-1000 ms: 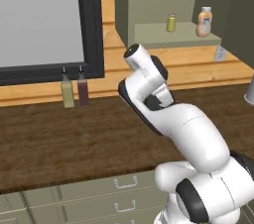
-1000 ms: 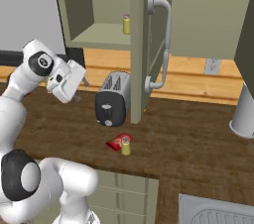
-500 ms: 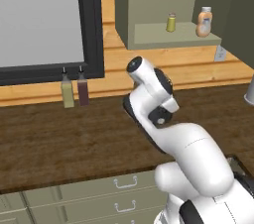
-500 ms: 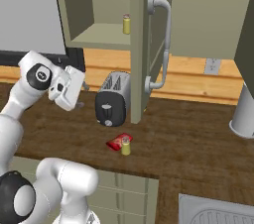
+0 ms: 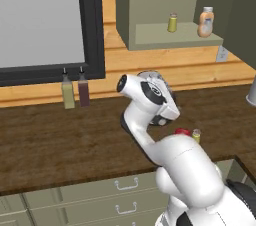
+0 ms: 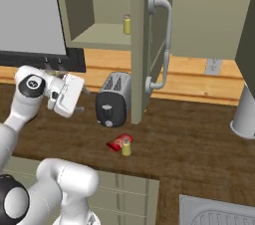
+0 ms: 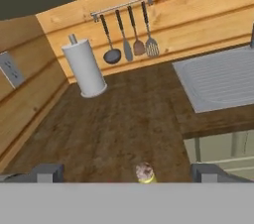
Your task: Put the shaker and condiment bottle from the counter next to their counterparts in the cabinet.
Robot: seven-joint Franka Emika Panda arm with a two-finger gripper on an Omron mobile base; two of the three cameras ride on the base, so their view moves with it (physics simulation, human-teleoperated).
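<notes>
The shaker [image 6: 126, 146] is standing upright on the dark wood worktop [image 6: 189, 134], near its front edge, and the red condiment bottle [image 6: 119, 142] is lying on its side right against it, on the side toward the toaster [image 6: 112, 106]. From the left base view the same pair is peeking out behind the arm: the shaker [image 5: 196, 135] just beside the red bottle [image 5: 182, 132]. In the hand view the shaker's [image 7: 145, 173] pale top is showing low in the picture between the two dark fingertips [image 7: 47, 172].

The tool [image 6: 79, 100] is hanging above the worktop beside the toaster, well short of the pair, with its jaws spread wide and nothing between them (the fingertips are sitting far apart at the bottom of the hand view).

Above, the cabinet [image 6: 102, 35] is standing open, its door [image 6: 147, 45] with a grey handle swung out over the toaster. On its pale green shelf [image 5: 165, 35] the yellow-green shaker [image 5: 172, 22] and the peach bottle [image 5: 205, 22] are standing upright, near each other but apart.

Farther off, two tall nozzle bottles [image 5: 75, 90] are standing at the wall under a dark-framed panel, and in the hand view a paper towel roll [image 7: 84, 68], hanging utensils [image 7: 128, 37] and a sink [image 7: 218, 79] are lying beyond.
</notes>
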